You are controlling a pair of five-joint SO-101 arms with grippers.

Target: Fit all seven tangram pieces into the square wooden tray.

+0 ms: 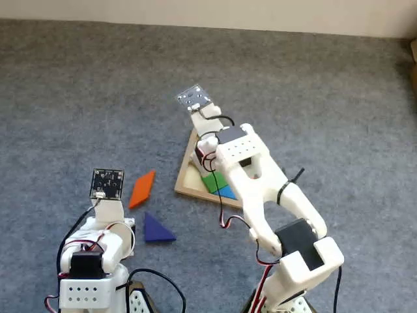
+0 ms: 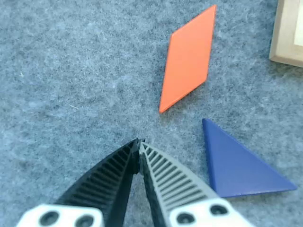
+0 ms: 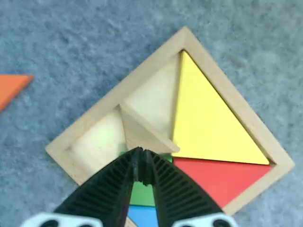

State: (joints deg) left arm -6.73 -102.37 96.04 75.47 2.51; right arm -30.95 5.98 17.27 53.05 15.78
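The square wooden tray [image 3: 90, 120] [image 1: 184, 171] lies under my right arm. It holds a large yellow triangle [image 3: 210, 118], a red piece [image 3: 222, 177], a green piece [image 3: 142, 191] [image 1: 214, 181] and a light blue piece [image 3: 142, 215]. A plain wood-coloured triangle [image 3: 142, 132] lies beside the yellow one. My right gripper [image 3: 141, 163] is shut, its tips at that wooden triangle's edge above the green piece. An orange parallelogram [image 2: 188, 57] [image 1: 142, 189] and a dark blue triangle [image 2: 239, 163] [image 1: 156, 229] lie on the carpet left of the tray. My left gripper [image 2: 138, 142] is shut and holds nothing, a little short of both.
Grey carpet covers the whole floor, with open room on all sides of the tray. The tray's corner [image 2: 289, 33] is just past the orange piece. Two bare pockets of the tray floor [image 3: 97, 139] remain near the wooden triangle.
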